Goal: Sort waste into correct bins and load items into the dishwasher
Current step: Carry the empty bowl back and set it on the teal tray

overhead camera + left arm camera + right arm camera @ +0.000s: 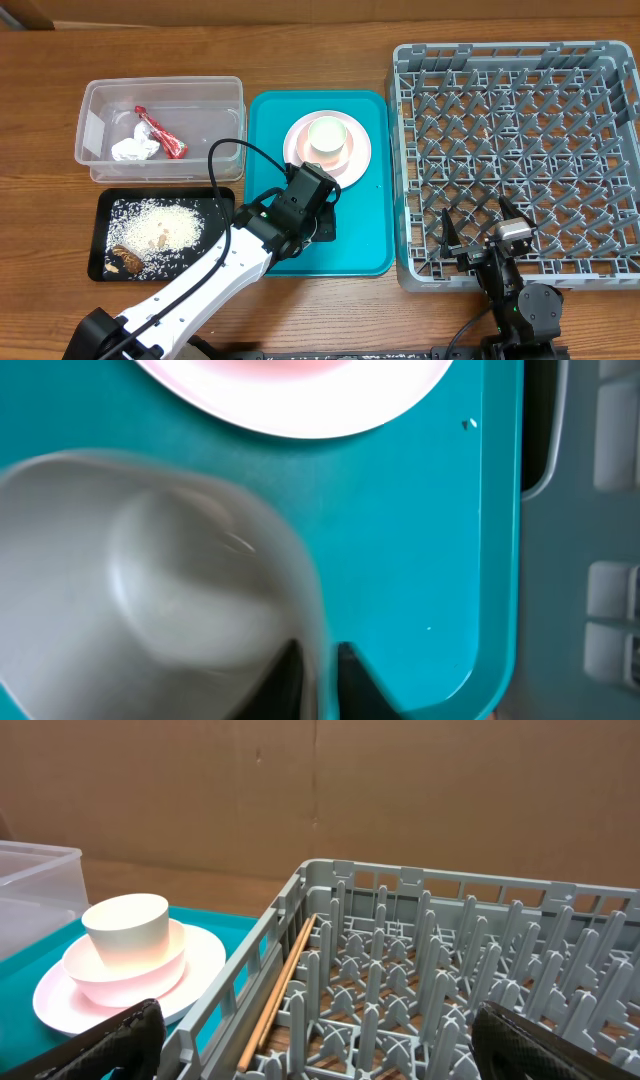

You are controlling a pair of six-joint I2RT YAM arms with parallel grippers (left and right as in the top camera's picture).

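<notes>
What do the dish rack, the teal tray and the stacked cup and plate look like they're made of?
Dish rack: grey moulded plastic, matte, with a lattice base and pegs. Teal tray: likely smooth plastic with a faint sheen. Cup and plate: glossy white, probably glazed ceramic, possibly melamine.

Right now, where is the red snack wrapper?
In the overhead view, the red wrapper lies inside the clear tub at the left, beside the crumpled white tissue, just beyond the black tray.

White cup blurred, cut off btm-left; plate cropped at top.
</notes>
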